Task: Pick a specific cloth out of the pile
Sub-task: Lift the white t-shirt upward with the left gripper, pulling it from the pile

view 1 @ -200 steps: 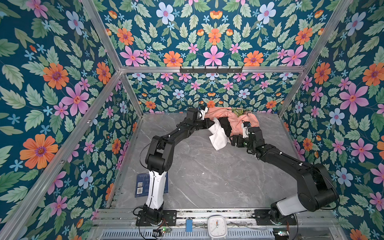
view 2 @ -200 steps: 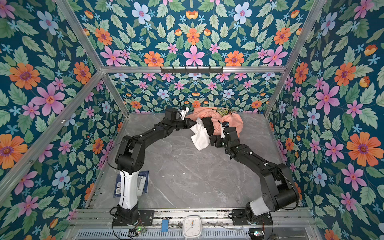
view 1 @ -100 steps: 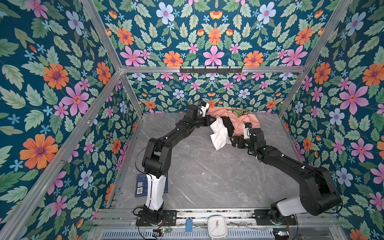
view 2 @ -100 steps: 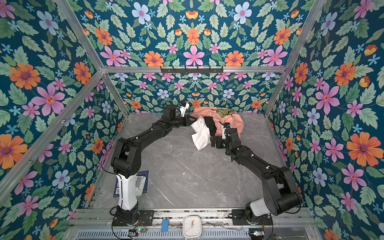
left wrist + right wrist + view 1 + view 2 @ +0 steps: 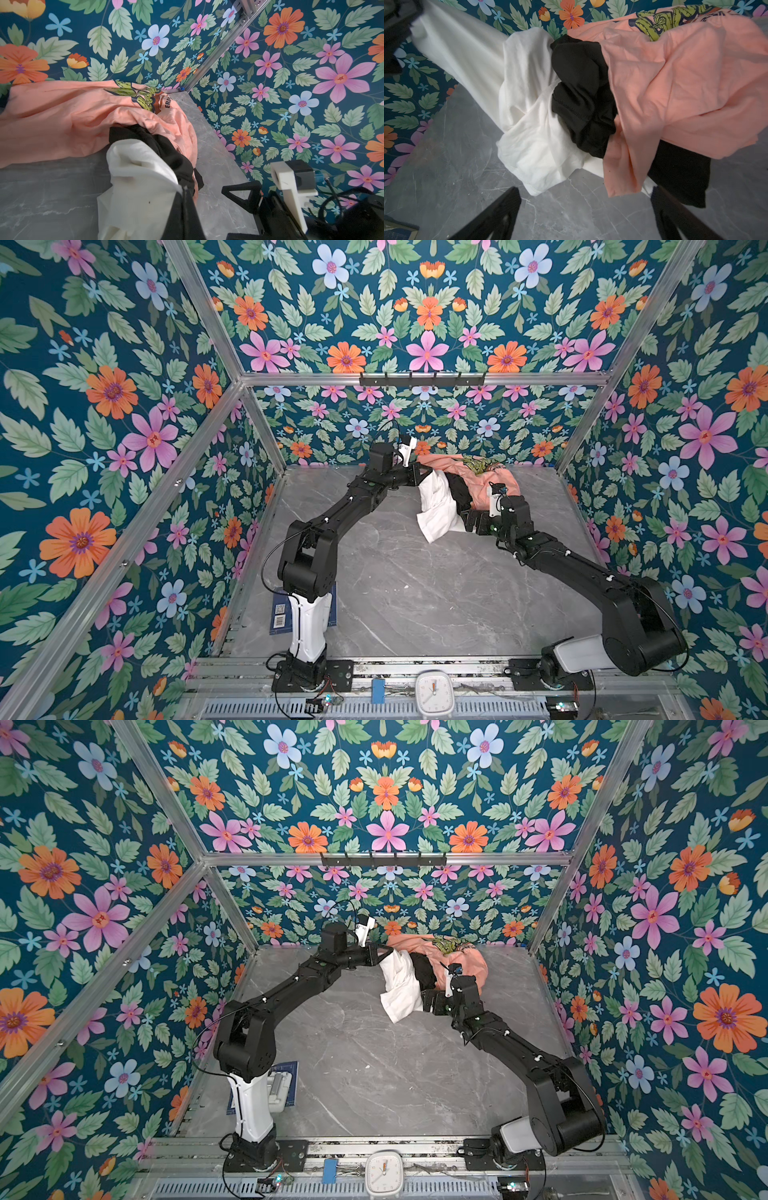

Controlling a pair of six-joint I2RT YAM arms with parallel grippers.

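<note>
We observe the left gripper (image 5: pixel 185 193) clamped shut on the upper edge of the plain white soft fabric cloth (image 5: pixel 436 510). The cloth stretches from that gripper down to the grey marbled tabletop (image 5: pixel 415 593), lying against the pile (image 5: pixel 453 468) of peach-pink printed and black garments by the back wall. The right gripper (image 5: pixel 585 212) stands fully open and empty, just beside the cloth's lower hem.

In both top views left gripper (image 5: pixel 419 480) has tips of jaws buried in fold of white cloth (image 5: pixel 436 510), contact line unseen; in right wrist view that end of cloth blurred, cut by frame corner; right gripper (image 5: pixel 584 191) jaws cut off by picture edge; black garment (image 5: pixel 581 93) ahead of right jaws, mostly under peach shirt (image 5: pixel 675 83); shirt lettering (image 5: pixel 168 102) broken by folds, unreadable
</note>
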